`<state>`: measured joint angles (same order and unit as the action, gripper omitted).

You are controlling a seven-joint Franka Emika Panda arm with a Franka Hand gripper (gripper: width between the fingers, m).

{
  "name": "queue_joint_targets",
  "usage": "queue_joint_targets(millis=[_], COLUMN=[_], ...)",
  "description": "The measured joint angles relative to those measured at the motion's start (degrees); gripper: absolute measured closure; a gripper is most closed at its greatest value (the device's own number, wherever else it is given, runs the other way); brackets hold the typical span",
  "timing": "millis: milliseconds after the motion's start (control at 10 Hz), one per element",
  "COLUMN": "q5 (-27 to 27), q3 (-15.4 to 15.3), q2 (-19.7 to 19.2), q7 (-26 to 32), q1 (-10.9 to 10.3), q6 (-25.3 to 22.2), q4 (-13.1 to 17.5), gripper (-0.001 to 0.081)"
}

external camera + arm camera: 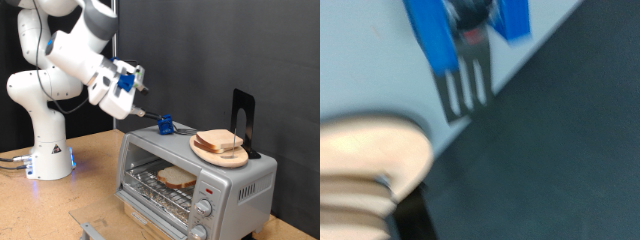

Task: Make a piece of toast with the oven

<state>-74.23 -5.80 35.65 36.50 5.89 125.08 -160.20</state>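
Exterior view, working left to right. I see the white Franka arm (45,80) standing on the wooden table (60,205) at the exterior view's left, bent over toward the right. Its end effector (128,88), fitted with grey fingers, hangs above the oven's left end, at about 10 o'clock from the oven top. Near it lies a thin dark spatula-like tool (150,113) whose slotted metal blade (465,88) shows clearly in the wrist view, so I log the fingers as open and empty. The tool's far end sits by a small blue block (165,126) on the oven top.

The small silver-grey countertop toaster oven (240,185) has its glass door down. One squarish slice of pale bread with tan crust (177,178) lies on the wire rack inside. On the oven roof, at 3 o'clock from the blue block, a round wooden plate (205,152) carries more stacked slices (222,141).
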Motion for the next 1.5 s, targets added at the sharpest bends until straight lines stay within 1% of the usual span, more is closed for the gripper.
queue_joint_targets(millis=[100,200,300,400,600,800,1000,1100,1200,1300,1400,1500], q5=[1.8,1.5,1.6,2.5,5.8,8.4,11.6,13.9,15.9,17.2,17.0,17.0], q3=[0.4,0.4,1.0,2.5,6.0,10.0,14.5,16.1,16.8,17.1,17.1,17.5], q2=[0.1,0.1,0.0,-0.1,-0.6,-0.4,1.2,2.1,2.9,3.6,3.5,3.0], q7=[-1.2,-0.9,-1.9,-4.8,-9.6,-9.6,-8.3,-8.3,-8.2,-8.1,-8.2,-9.4], q1=[1.2,1.1,1.1,1.5,3.6,6.2,8.7,9.7,10.6,10.8,10.8,10.8], q6=[-1.2,-1.2,-3.7,-7.5,-13.1,-17.1,-21.5,-22.8,-23.5,-23.7,-23.7,-24.9], q4=[-0.3,-0.1,-0.1,0.0,0.0,0.3,0.8,0.9,0.9,0.9,0.9,0.9], gripper=[-0.0002,-0.0002,-0.0002,-0.0002,-0.0002,-0.0002,-0.0002,-0.0002,-0.0002,-0.0002,-0.0002,-0.0002])
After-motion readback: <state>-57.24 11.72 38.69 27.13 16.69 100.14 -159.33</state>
